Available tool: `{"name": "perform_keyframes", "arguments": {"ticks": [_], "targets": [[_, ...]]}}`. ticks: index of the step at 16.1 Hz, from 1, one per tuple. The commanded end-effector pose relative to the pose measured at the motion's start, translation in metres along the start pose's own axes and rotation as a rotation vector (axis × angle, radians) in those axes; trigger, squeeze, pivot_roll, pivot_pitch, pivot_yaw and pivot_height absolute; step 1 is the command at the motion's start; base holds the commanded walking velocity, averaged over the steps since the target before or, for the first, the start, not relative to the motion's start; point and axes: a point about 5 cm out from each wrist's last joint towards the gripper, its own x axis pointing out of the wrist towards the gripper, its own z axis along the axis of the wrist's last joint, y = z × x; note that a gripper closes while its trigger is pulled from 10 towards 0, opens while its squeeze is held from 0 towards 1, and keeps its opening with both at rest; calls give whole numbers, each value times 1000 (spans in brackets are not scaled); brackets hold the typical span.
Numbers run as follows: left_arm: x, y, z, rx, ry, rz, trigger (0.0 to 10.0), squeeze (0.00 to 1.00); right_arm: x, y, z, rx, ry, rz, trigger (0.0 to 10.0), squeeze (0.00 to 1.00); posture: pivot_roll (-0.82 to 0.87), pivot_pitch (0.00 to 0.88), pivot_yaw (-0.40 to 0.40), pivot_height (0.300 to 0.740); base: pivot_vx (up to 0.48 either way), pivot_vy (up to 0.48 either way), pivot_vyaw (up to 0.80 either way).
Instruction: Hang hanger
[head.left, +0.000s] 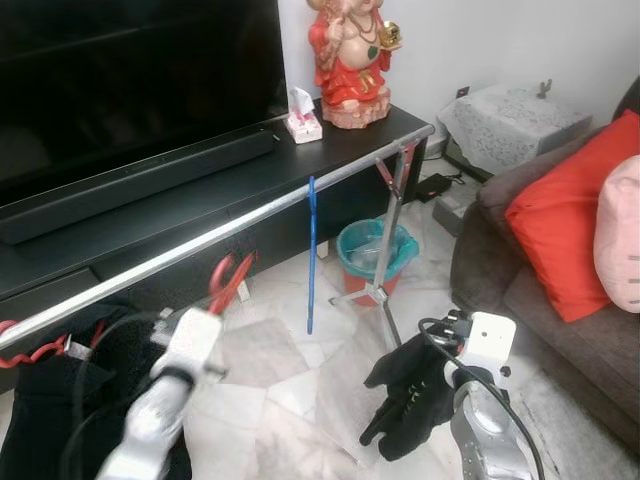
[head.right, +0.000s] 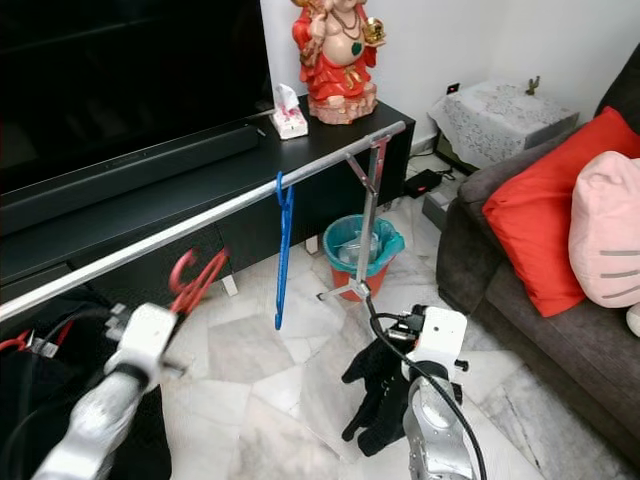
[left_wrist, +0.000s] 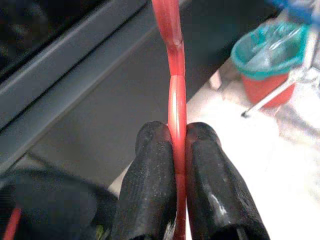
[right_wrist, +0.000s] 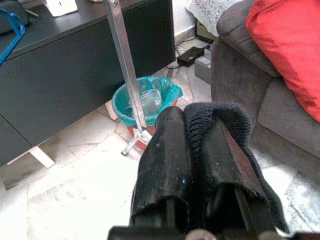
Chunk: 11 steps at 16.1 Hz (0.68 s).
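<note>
A red hanger (head.left: 229, 281) is pinched edge-on between the black fingers (left_wrist: 150, 170) of my left gripper (left_wrist: 176, 134), which is shut on it. It is held just below the long silver rail (head.left: 250, 222) in front of the TV console. A blue hanger (head.left: 311, 250) hangs from the rail's middle. High over the floor on the right, my right gripper (right_wrist: 196, 121) is shut on a black garment (head.left: 408, 392) that droops from its fingers.
The rail rests on a metal stand (head.left: 385, 245) beside a teal-lined red bin (head.left: 372, 255). Behind it is a black console (head.left: 200, 185) with a soundbar, tissue box and red statue (head.left: 350, 60). A sofa with a red cushion (head.left: 570, 220) is on the right. Dark clothes (head.left: 40, 400) lie at lower left.
</note>
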Motion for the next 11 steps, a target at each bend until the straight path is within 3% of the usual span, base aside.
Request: {"name": "perform_keyframes", "arguments": {"ticks": [1, 3, 5, 6, 9, 11], "targets": [[-2, 8, -11, 6, 39, 24, 10000, 0, 3, 3, 5, -10, -18, 23, 10000, 0, -97, 0, 44, 732, 0, 0, 0], [-6, 15, -37, 31, 149, 65, 10000, 0, 4, 4, 5, -15, -18, 27, 10000, 0, -106, 0, 44, 732, 0, 0, 0], [-15, 25, -69, -23, 302, 122, 10000, 0, 4, 3, 6, -17, -19, 25, 10000, 0, -106, 0, 44, 732, 0, 0, 0], [-22, 22, -85, -12, 392, 103, 10000, 0, 5, 3, 5, -18, -18, 23, 10000, 0, -108, 0, 47, 732, 0, 0, 0], [-35, 10, -108, -12, 527, 36, 10000, 0, 6, 4, 7, -15, -22, 23, 10000, 0, -116, 0, 53, 732, 0, 0, 0], [-55, -5, -131, -13, 683, 0, 10000, 0, 6, 5, 5, -14, -18, 23, 10000, 0, -119, 0, 55, 732, 0, 0, 0]]}}
